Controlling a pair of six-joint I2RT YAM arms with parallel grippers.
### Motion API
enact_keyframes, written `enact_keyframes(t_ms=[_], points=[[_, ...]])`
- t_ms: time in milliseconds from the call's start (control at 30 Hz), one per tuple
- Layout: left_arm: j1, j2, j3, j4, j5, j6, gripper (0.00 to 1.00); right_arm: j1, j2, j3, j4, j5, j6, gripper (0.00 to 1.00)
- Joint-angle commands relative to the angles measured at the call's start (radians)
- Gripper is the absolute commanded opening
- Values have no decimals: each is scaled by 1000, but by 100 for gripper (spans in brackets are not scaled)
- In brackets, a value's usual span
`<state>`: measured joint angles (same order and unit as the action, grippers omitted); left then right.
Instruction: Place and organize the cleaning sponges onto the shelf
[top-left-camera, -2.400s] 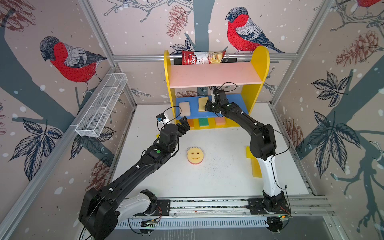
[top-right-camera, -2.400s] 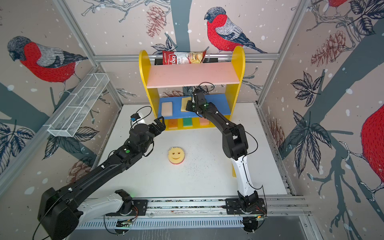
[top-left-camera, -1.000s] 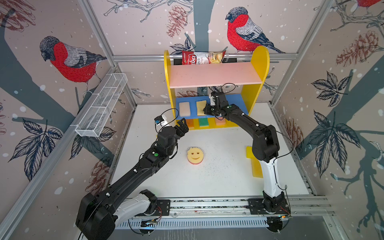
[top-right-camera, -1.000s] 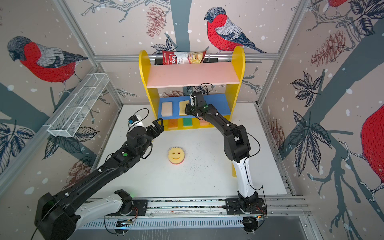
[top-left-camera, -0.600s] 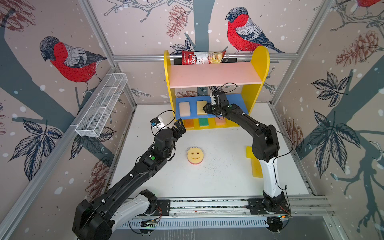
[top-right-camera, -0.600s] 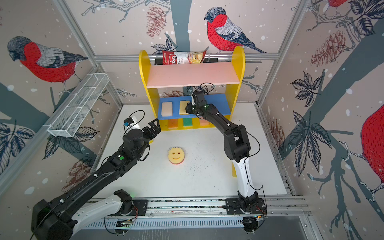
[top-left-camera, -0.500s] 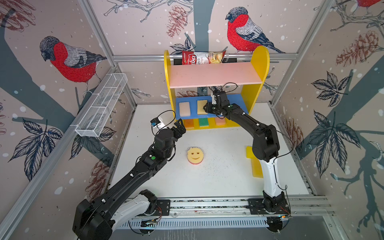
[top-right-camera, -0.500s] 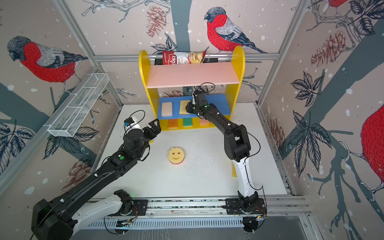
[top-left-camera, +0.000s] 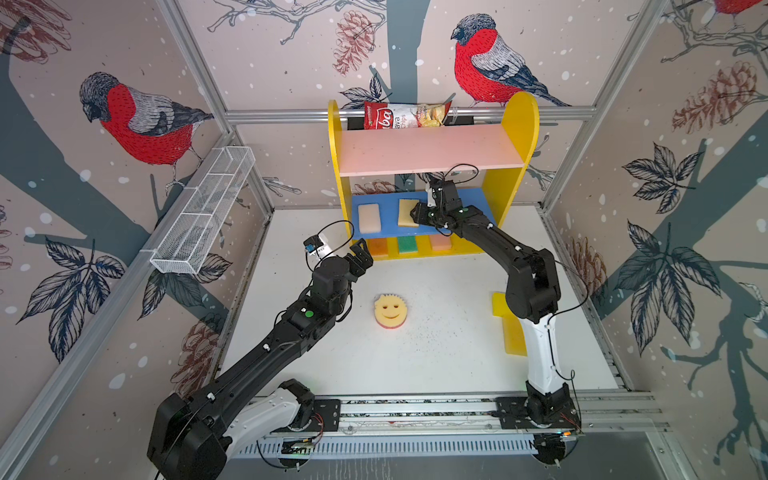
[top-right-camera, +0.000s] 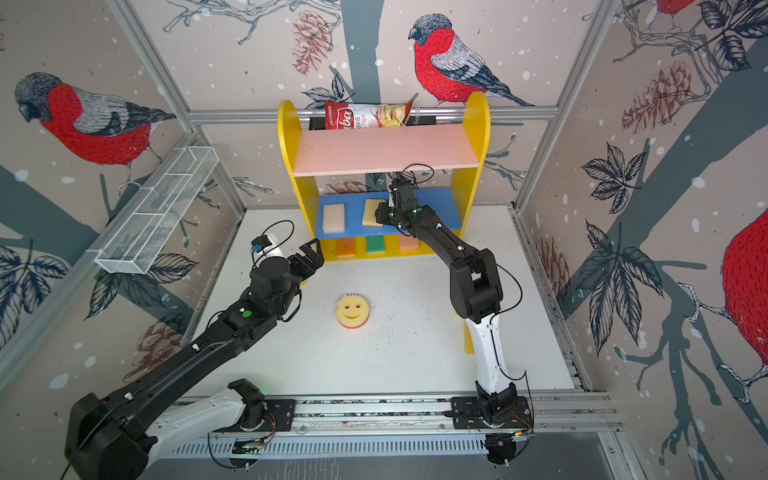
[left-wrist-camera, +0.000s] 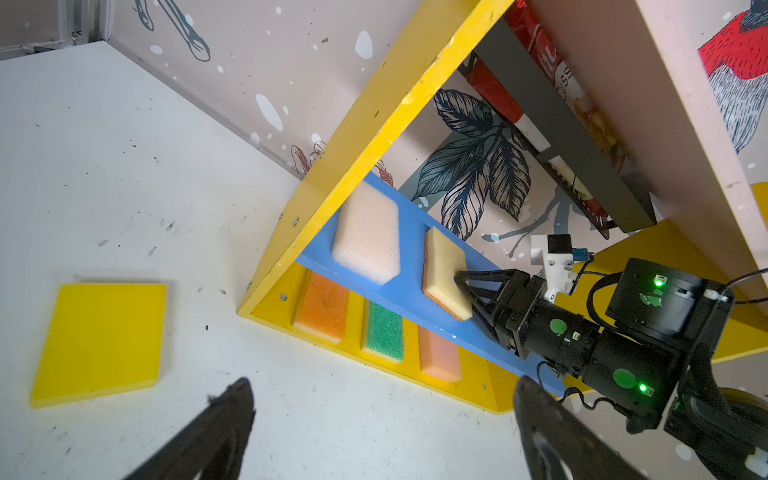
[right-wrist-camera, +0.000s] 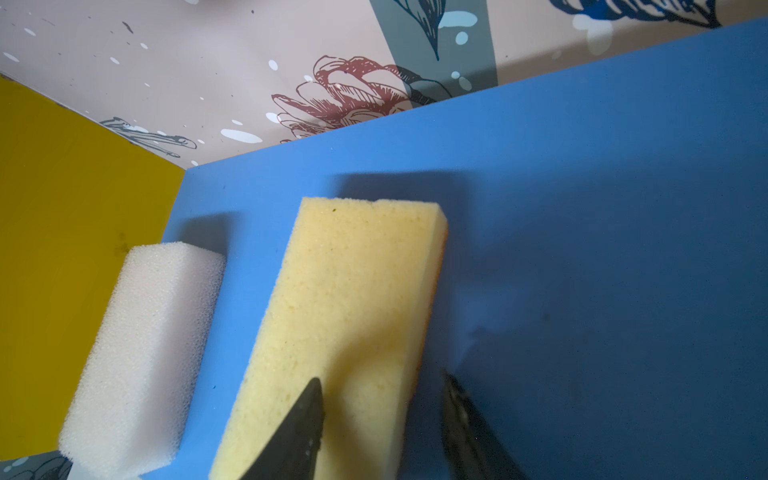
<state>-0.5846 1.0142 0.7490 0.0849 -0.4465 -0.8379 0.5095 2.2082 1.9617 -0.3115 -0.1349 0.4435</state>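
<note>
The shelf (top-left-camera: 419, 149) stands at the back, and its blue middle board (right-wrist-camera: 582, 249) carries a cream sponge (top-left-camera: 369, 217) and a pale yellow sponge (top-left-camera: 406, 210) lying flat. My right gripper (right-wrist-camera: 382, 419) is open at that yellow sponge's (right-wrist-camera: 353, 299) near end, one finger over its top and the other beside its edge. Orange (left-wrist-camera: 324, 307), green (left-wrist-camera: 384, 332) and salmon (left-wrist-camera: 440, 353) sponges lie on the yellow base. The round smiley sponge (top-left-camera: 390, 309) sits mid-table. My left gripper (top-left-camera: 360, 254) hovers open and empty left of the shelf.
A chips bag (top-left-camera: 405, 114) lies behind the pink top board. Yellow pads (top-left-camera: 509, 328) rest on the table by the right arm's base. A flat yellow square (left-wrist-camera: 99, 336) lies left of the shelf. A white wire basket (top-left-camera: 203, 216) hangs on the left wall.
My right gripper's jaws have opened, leaving the pale yellow sponge flat on the blue board. The left arm has drawn back slightly toward the left.
</note>
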Motion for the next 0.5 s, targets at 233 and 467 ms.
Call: enact_keyframes(t_ms=[233, 467], points=[[3, -9, 1, 7, -7, -9, 96, 14, -10, -21, -80, 19, -90, 34], [2, -31, -3, -3, -19, -12, 96, 20, -30, -40, -71, -8, -158, 33]])
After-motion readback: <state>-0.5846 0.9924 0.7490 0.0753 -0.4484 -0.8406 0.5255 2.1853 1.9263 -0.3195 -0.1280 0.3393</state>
